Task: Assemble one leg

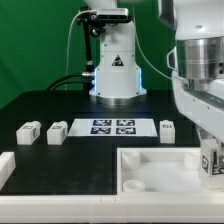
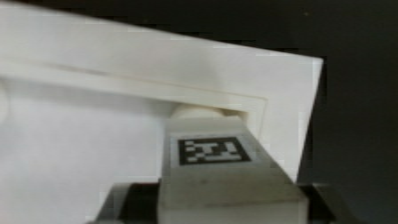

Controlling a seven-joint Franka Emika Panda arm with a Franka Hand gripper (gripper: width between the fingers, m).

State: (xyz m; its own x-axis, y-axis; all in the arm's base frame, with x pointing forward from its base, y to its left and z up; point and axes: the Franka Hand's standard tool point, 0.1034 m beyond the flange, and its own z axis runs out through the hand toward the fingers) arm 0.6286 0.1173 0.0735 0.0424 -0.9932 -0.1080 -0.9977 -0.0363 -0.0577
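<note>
Leg (image 2: 212, 150) seemingly between fingers (image 2: 128, 206)

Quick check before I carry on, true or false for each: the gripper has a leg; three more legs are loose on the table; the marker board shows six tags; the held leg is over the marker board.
1. The gripper is shut on a leg. True.
2. Three loose legs lie on the black table. True.
3. The marker board shows six tags. False: it shows four.
4. The held leg is over the marker board. False: it is at a corner of the white tray-like part, toward the exterior view's right.
</note>
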